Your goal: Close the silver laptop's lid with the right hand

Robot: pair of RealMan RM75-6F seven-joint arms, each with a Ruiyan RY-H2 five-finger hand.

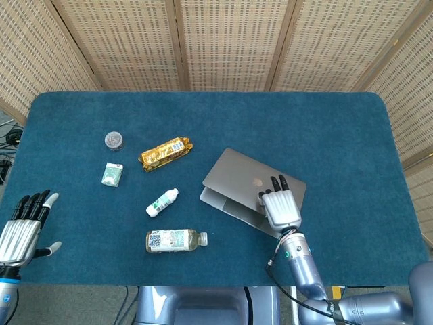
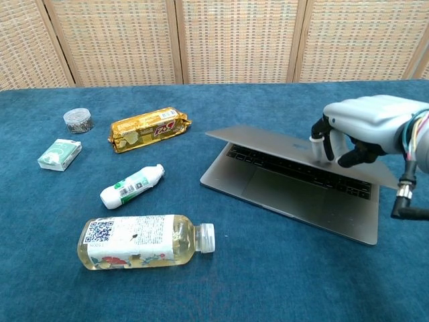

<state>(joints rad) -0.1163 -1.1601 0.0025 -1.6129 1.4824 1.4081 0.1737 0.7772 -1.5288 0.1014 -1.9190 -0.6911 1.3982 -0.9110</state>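
The silver laptop (image 1: 238, 179) (image 2: 268, 142) lies right of the table's middle, its lid tipped low over the keyboard with a narrow wedge of keys still showing in the chest view. My right hand (image 1: 279, 205) (image 2: 365, 129) presses its fingers down on the lid's top near the right edge and grips nothing. My left hand (image 1: 23, 227) hovers at the table's near left corner with fingers spread and nothing in it; the chest view does not show it.
Left of the laptop lie a gold snack pack (image 1: 166, 153) (image 2: 149, 129), a small white bottle (image 1: 162, 202) (image 2: 132, 186), and a larger clear bottle (image 1: 174, 240) (image 2: 141, 241). Further left stand a green-white carton (image 1: 111, 174) (image 2: 59, 154) and a small round jar (image 1: 114, 140) (image 2: 78, 120).
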